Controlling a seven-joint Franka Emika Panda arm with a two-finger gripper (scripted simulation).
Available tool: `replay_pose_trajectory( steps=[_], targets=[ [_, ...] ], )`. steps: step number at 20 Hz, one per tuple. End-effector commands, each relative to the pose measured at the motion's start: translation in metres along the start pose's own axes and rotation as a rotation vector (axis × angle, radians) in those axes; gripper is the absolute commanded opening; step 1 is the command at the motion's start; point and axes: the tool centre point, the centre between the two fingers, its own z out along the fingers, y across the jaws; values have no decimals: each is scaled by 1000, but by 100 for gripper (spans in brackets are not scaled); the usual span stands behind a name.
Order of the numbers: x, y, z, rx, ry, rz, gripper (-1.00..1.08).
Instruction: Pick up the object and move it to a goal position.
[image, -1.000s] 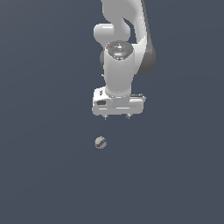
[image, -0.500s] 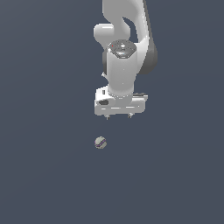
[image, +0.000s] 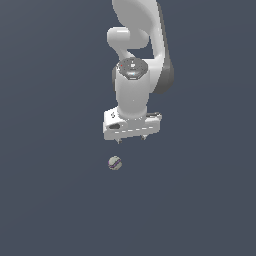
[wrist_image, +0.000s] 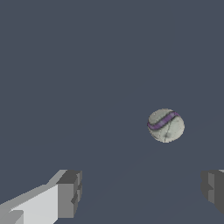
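In the exterior view, the ball (image: 115, 163) is found at about seven o'clock from the gripper (image: 131, 139), near it but apart, with a clear gap between them. The arm (image: 134, 60) is set at twelve o'clock from the gripper, rising to the frame's upper edge. In the wrist view, the ball (wrist_image: 165, 125) is seen beyond the two fingertips (wrist_image: 70, 193), not between them, nearer to one fingertip than to the other, and touched by neither.
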Motion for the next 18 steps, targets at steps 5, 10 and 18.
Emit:
replay_pose_trajectory(
  steps=[5, 10, 18],
  targets=[
    [10, 25, 27, -5, -4, -128, 100],
    [16, 46, 50, -7, -7, -238, 100],
    [21, 70, 79, -8, -10, -365, 100]
  ],
)
